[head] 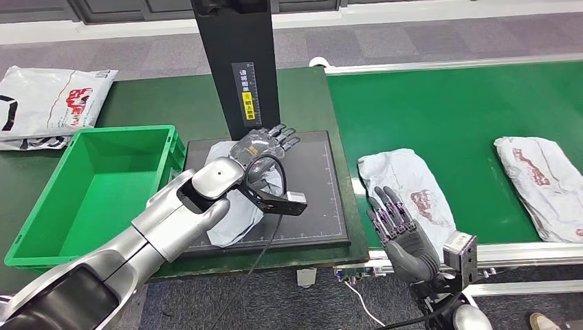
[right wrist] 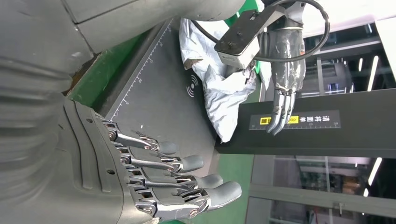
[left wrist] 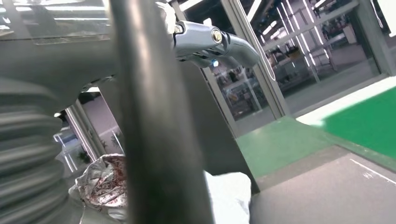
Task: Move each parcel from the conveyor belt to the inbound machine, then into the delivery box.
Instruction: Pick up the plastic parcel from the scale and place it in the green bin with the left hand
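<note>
The scene is viewed from high up by the head camera, facing forward and down. The black scan pad (head: 313, 199) at 12 o'clock is shared with the right wrist view, seen sideways from nearby. The black post (left wrist: 154, 140) is met very closely by the left wrist camera.

A parcel-sorting workstation in an industrial hall: a green conveyor belt (head: 454, 117) is carrying bagged parcels (head: 405, 189) beside a scanning machine (head: 302, 185), a green crate (head: 103, 185) is standing alongside, with glass partitions behind.
</note>
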`<action>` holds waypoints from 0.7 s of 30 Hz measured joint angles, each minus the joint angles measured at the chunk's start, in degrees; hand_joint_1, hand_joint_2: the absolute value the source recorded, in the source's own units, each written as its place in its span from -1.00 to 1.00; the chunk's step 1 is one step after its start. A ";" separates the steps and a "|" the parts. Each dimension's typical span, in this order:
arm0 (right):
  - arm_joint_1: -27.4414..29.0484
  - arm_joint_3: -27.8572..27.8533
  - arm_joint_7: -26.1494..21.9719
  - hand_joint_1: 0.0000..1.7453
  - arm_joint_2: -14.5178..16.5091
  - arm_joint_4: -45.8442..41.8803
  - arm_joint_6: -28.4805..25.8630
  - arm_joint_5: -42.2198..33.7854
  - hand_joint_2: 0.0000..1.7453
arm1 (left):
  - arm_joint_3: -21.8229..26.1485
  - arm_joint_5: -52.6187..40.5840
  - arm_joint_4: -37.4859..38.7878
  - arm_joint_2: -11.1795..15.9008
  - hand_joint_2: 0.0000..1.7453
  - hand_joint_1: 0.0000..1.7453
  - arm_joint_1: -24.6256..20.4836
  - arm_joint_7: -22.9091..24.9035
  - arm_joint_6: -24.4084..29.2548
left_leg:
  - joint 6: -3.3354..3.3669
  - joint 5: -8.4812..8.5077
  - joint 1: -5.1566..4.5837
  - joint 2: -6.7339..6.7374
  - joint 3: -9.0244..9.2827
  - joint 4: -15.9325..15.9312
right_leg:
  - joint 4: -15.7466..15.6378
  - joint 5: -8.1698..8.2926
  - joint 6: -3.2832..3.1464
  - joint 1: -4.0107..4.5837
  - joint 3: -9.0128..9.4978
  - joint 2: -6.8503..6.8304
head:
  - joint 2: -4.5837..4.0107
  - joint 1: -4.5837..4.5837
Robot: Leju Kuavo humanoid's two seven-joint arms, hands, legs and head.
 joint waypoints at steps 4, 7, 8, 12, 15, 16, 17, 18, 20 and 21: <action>0.08 -0.03 0.29 -1.00 0.18 -0.02 -0.01 0.44 1.00 | 1.13 -2.87 -0.78 0.10 1.00 0.61 0.11 1.99 -1.10 | 0.00 -0.01 -0.01 0.01 0.00 0.00 | 0.00 0.00 0.00 -0.01 0.00 0.01 | 0.00 0.00; 0.07 -0.04 0.71 -1.00 0.65 -0.02 -0.01 1.12 1.00 | 2.25 -5.01 0.17 0.23 1.00 1.00 0.17 3.02 -1.87 | 0.00 -0.02 -0.01 0.01 0.00 0.00 | 0.00 -0.01 0.00 -0.01 0.00 0.01 | 0.00 -0.01; 0.07 -0.06 0.76 -1.00 0.85 -0.03 -0.01 1.34 1.00 | 2.74 -5.50 0.90 0.25 1.00 1.00 0.20 3.04 -1.60 | 0.00 -0.02 -0.02 0.01 0.01 0.00 | 0.00 -0.01 0.00 -0.01 0.00 0.01 | 0.00 -0.01; 0.19 -0.52 0.80 -1.00 1.60 -0.05 0.00 1.80 1.00 | 4.39 -6.75 3.66 0.25 1.00 1.00 0.41 2.65 -0.79 | -0.01 -0.01 -0.03 0.00 0.01 0.00 | 0.00 -0.01 0.00 0.00 0.00 0.01 | 0.00 -0.01; 0.27 -1.00 0.83 -1.00 1.97 -0.14 -0.01 1.82 1.00 | 4.99 -6.99 4.84 0.24 1.00 1.00 0.54 2.46 -0.79 | -0.01 -0.01 -0.03 0.01 0.01 0.00 | 0.00 -0.01 0.01 -0.01 -0.01 0.01 | 0.00 0.00; 0.30 -1.04 0.83 -1.00 2.03 -0.17 -0.01 1.84 1.00 | 5.07 -7.03 5.10 0.24 1.00 1.00 0.55 2.44 -0.79 | -0.01 -0.01 -0.03 0.01 0.01 0.00 | 0.00 -0.01 0.01 -0.01 -0.01 0.02 | 0.00 0.00; 0.31 -1.05 0.83 -1.00 2.08 -0.19 -0.01 1.86 1.00 | 5.09 -7.05 5.29 0.24 1.00 1.00 0.56 2.44 -0.79 | -0.01 -0.02 -0.03 0.01 0.01 0.00 | 0.00 -0.01 0.01 -0.02 -0.01 0.02 | 0.00 0.00; 0.32 -1.07 0.83 -1.00 2.11 -0.19 0.00 1.87 1.00 | 5.10 -7.08 5.45 0.23 1.00 1.00 0.56 2.43 -0.79 | 0.00 -0.02 -0.03 0.01 0.01 0.00 | 0.00 -0.01 0.01 -0.02 -0.01 0.02 | 0.00 0.00; 0.32 -1.08 0.84 -1.00 2.21 -0.19 -0.01 1.89 1.00 | 5.10 -7.11 5.73 0.22 1.00 1.00 0.56 2.43 -0.79 | 0.00 -0.02 -0.03 0.01 0.01 0.00 | 0.00 -0.02 0.01 -0.02 -0.01 0.01 | 0.00 0.00; 0.32 -1.10 0.83 -1.00 2.26 -0.19 -0.01 1.89 1.00 | 5.10 -7.12 5.88 0.22 1.00 1.00 0.56 2.43 -0.79 | 0.00 -0.02 -0.03 0.01 0.01 0.00 | 0.00 -0.02 0.01 -0.03 -0.01 0.01 | 0.00 0.00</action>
